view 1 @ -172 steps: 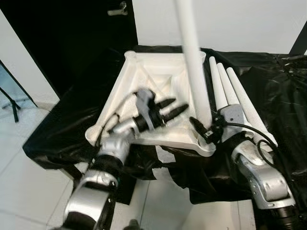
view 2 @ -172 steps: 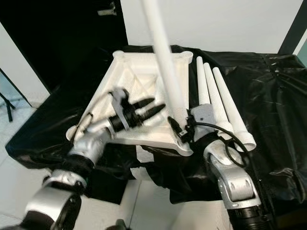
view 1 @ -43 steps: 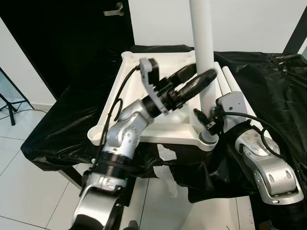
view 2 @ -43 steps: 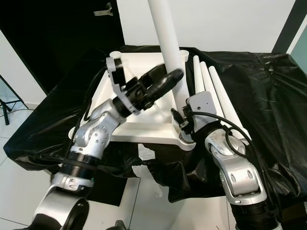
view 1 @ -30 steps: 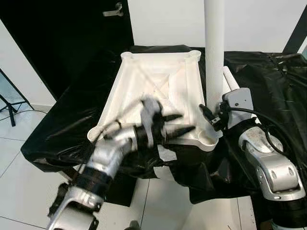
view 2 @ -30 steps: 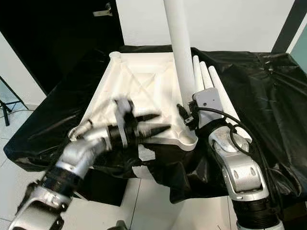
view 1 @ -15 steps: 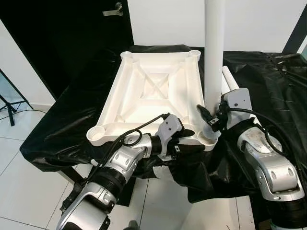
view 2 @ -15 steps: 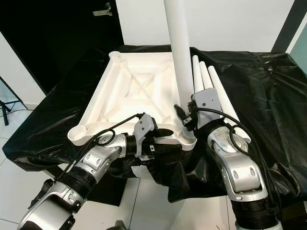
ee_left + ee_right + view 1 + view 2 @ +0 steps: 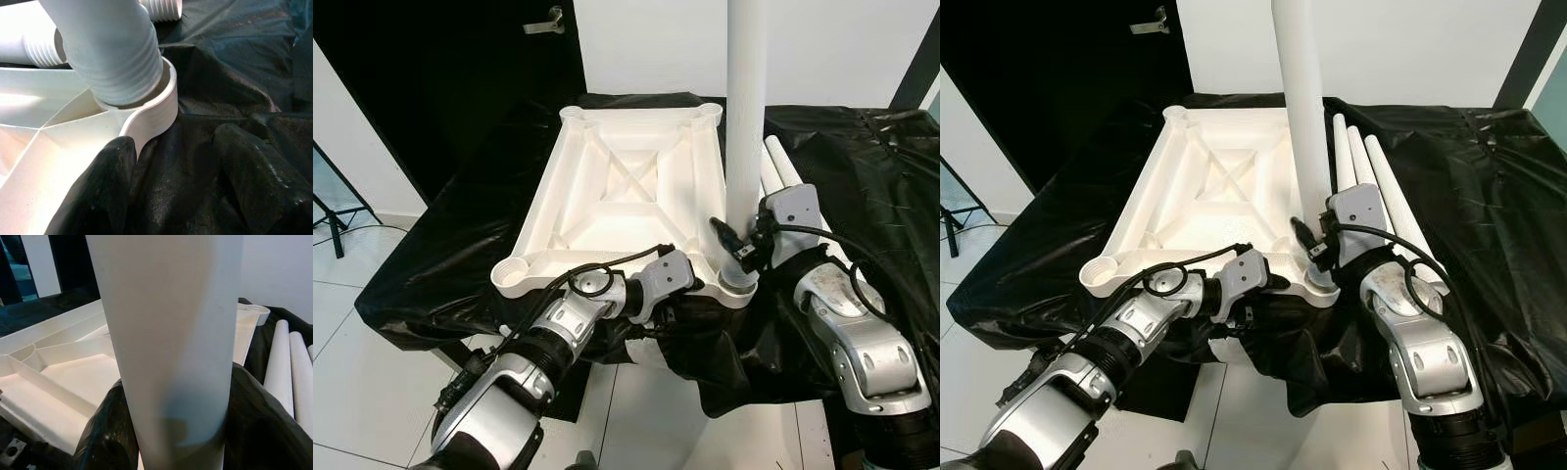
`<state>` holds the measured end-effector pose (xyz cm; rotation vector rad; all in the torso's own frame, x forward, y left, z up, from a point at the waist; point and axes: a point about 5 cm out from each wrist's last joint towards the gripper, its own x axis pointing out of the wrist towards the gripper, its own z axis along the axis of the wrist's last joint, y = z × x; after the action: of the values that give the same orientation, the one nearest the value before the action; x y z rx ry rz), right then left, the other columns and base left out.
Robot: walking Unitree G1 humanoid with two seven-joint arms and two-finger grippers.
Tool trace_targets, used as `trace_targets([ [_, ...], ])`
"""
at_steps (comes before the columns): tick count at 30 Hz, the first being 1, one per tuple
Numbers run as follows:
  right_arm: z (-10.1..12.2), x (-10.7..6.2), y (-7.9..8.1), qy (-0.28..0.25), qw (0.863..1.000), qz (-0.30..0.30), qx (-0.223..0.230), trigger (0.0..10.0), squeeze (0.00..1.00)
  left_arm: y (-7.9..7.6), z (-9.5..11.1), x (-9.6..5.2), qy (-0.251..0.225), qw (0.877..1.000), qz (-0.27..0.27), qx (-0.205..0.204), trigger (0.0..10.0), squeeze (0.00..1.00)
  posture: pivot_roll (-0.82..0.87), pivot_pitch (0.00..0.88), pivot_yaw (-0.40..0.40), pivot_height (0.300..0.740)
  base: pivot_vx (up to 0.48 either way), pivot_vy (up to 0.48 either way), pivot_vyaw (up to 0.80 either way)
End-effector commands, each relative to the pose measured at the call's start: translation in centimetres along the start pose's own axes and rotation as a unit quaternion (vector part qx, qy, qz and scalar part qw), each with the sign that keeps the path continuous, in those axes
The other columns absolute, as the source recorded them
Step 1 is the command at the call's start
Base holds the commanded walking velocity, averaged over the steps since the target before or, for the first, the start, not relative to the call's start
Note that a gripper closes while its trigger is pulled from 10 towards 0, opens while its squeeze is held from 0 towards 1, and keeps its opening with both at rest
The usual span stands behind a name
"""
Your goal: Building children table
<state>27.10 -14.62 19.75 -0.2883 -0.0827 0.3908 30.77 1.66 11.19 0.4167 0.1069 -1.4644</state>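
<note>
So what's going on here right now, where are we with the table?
The white tabletop lies upside down on the black-covered surface. The right gripper is clamped on an upright white leg, whose threaded end sits in the near corner socket on the robot's right. The left gripper is open, one finger against the tabletop's edge by that socket. Three spare legs lie beside the tabletop on the right, and the other corner sockets have no legs yet.

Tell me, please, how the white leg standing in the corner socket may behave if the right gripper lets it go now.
The leg is tall and slim, so probably top-heavy and apt to tip. Its threaded end sits only partly in the corner socket, so it may wobble. The right gripper clasps smooth plastic, likely stiff but slippery.
</note>
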Motion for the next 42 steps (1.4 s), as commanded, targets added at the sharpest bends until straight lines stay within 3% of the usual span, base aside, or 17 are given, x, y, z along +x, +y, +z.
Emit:
trace_targets([
  [1,0.5,-0.2,0.3,-0.014,1.0,0.006,0.001,10.0,0.0,0.9,-0.1,-0.4,-0.001,0.998,0.058,-0.005,10.0,0.0,0.07,0.0,0.051,0.74,0.0,0.0,0.0],
  [8,0.4,-0.2,0.4,-0.012,1.0,0.009,0.003,10.0,0.0,1.5,0.7,-0.4,-0.04,0.997,0.07,-0.009,10.0,0.0,0.07,0.0,0.049,0.74,0.0,0.0,0.0],
  [16,0.3,-0.2,0.4,-0.009,1.0,0.01,0.003,10.0,0.0,2.6,-1.8,-0.4,0.088,0.985,0.146,0.022,10.0,0.0,0.07,0.0,0.049,0.74,0.0,0.0,0.0],
  [24,0.3,-0.3,0.3,-0.008,1.0,0.009,0.002,10.0,0.0,2.2,-2.7,-0.2,0.12,0.983,0.135,0.02,10.0,0.0,0.07,0.0,0.045,0.74,0.0,0.0,0.0],
  [31,0.4,-0.2,0.2,-0.01,1.0,0.009,0.001,10.0,0.0,1.0,-3.8,0.0,0.141,0.987,0.081,0.009,10.0,0.0,0.07,0.0,0.04,0.74,0.0,0.0,0.0],
  [33,0.4,-0.2,0.1,-0.01,1.0,0.01,0.001,10.0,0.0,0.6,-3.8,0.1,0.135,0.989,0.058,0.003,9.6,0.0,0.07,0.0,0.037,0.74,0.0,0.0,0.0],
  [34,0.4,-0.2,0.1,-0.009,1.0,0.01,0.0,10.0,0.0,0.5,-3.8,0.2,0.133,0.99,0.052,0.002,6.8,0.0,0.07,0.0,0.036,0.74,0.0,0.0,0.0],
  [36,0.4,-0.2,0.1,-0.009,1.0,0.01,0.0,10.0,0.0,0.5,-3.8,0.2,0.132,0.99,0.049,0.001,6.8,0.0,0.07,0.0,0.036,0.74,0.0,0.0,0.0],
  [37,0.4,-0.2,0.1,-0.01,1.0,0.01,0.0,10.0,0.0,0.4,-3.8,0.3,0.129,0.991,0.044,0.001,3.8,0.0,0.07,0.0,0.035,0.74,0.0,0.0,0.0],
  [39,0.4,-0.2,0.1,-0.01,1.0,0.01,-0.001,10.0,0.0,0.4,-3.7,0.3,0.128,0.991,0.04,0.001,3.8,0.0,0.07,0.0,0.035,0.74,0.0,0.0,0.0],
  [40,0.4,-0.2,0.1,-0.01,1.0,0.01,-0.001,10.0,0.0,0.3,-3.7,0.3,0.127,0.991,0.038,0.001,2.6,0.0,0.07,0.0,0.035,0.74,0.0,0.0,0.0],
  [41,0.4,-0.2,0.1,-0.01,1.0,0.01,-0.001,10.0,0.0,0.3,-3.7,0.3,0.127,0.991,0.038,0.001,2.6,0.0,0.07,0.0,0.035,0.74,0.0,0.0,0.0],
  [42,0.4,-0.2,0.1,-0.009,1.0,0.009,-0.001,10.0,0.0,0.3,-3.8,0.3,0.127,0.991,0.032,0.003,6.9,0.0,0.07,0.0,0.039,0.74,0.0,0.0,0.0],
])
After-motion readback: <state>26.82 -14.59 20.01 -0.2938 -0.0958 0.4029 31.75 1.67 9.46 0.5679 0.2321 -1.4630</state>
